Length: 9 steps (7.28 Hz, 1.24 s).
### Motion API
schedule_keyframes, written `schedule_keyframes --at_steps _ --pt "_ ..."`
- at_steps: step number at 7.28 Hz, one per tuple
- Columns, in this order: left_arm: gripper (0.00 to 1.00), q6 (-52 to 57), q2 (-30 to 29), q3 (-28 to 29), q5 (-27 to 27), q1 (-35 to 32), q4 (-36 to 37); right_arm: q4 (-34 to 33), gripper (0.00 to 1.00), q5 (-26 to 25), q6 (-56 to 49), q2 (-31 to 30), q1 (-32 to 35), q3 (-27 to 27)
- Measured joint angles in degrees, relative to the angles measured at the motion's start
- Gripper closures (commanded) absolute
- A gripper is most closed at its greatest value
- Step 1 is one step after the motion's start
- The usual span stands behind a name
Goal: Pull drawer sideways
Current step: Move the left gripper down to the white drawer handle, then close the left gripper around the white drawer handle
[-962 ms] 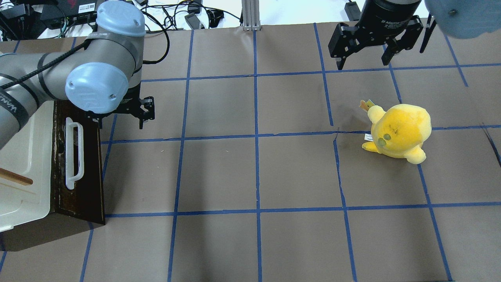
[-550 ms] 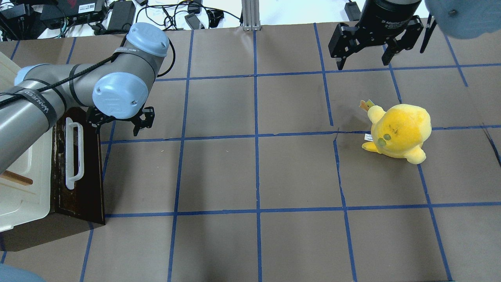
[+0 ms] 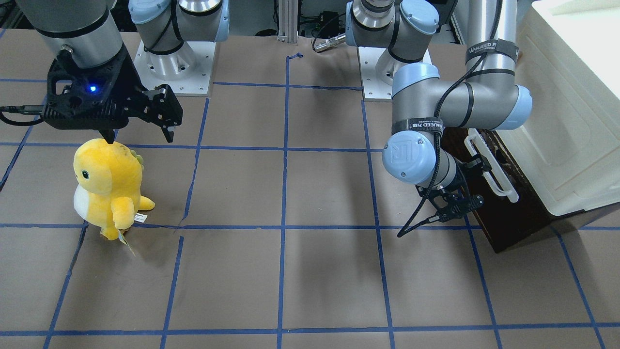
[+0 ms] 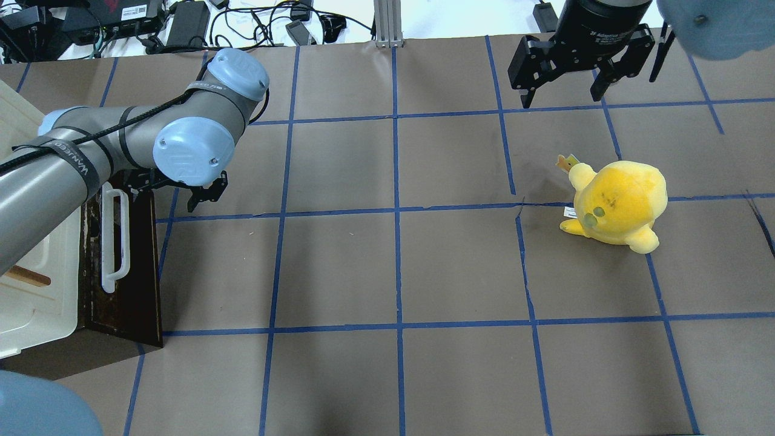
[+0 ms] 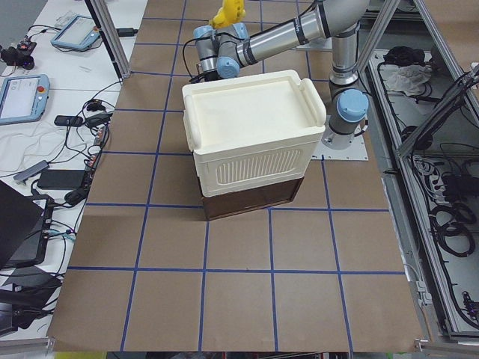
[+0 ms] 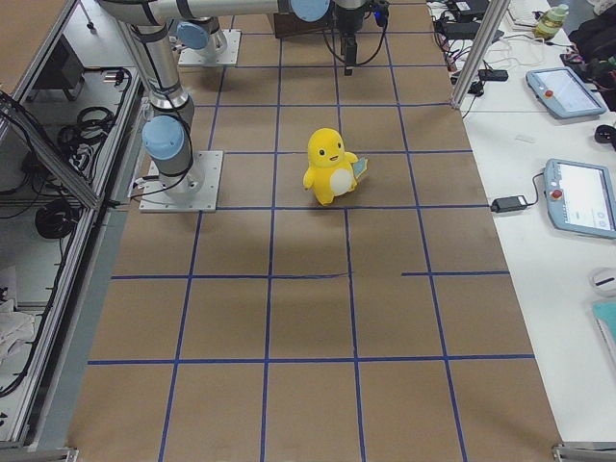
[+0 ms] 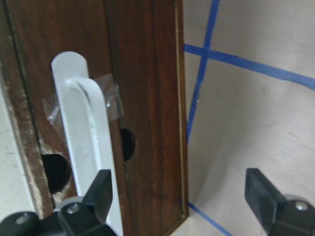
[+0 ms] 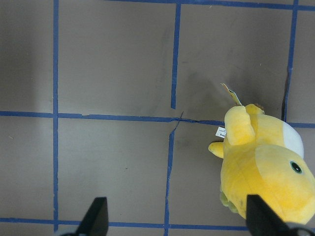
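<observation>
One drawer (image 4: 136, 266): nearest, at 9 o'clock on the table (image 4: 393, 272) in the overhead view, at the foot of the cream cabinet (image 4: 36, 290); its dark brown front faces 3 o'clock.
Handle (image 4: 115, 236): long white bar on that front, running from 12 to 6 o'clock.
Plush toy (image 4: 617, 206): yellow, upright on the brown paper at 3 o'clock, well apart from the drawer.
Left gripper (image 7: 179, 196): at the far end of the Handle, about 10 o'clock; fingers spread wide, holding nothing. One finger (image 7: 101, 189) overlaps the white bar in the wrist view (touching or not, I cannot tell), the other hangs over bare paper past the front's edge.
Right gripper (image 4: 563, 91): farther off, at 1 o'clock, raised above the table; fingers spread apart and empty, with the Plush toy toward 5 o'clock from it.
Cables (image 4: 266, 18): farthest, beyond the table's 12 o'clock edge.
</observation>
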Motion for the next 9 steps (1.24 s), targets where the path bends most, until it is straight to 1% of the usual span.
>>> schedule_keyframes --at_steps 2,4,6,7,9 --pt "0.10 0.39 -0.09 0.00 0.64 1.83 0.00 0.00 0.00 0.02 0.00 0.00 0.00 0.00" --pt "0.22 0.02 -0.42 -0.02 0.67 3.77 0.00 0.00 0.00 0.03 -0.02 0.00 0.00 0.00" --pt "0.25 -0.45 -0.54 -0.05 0.68 4.24 0.00 0.00 0.00 -0.03 -0.06 0.00 0.00 0.00" --pt "0.29 -0.47 -0.54 -0.05 0.71 4.28 -0.06 0.00 0.00 -0.03 -0.03 0.00 0.00 0.00" --pt "0.29 -0.48 -0.30 -0.11 0.69 4.52 -0.62 0.00 0.00 0.01 -0.04 0.00 0.00 0.00"
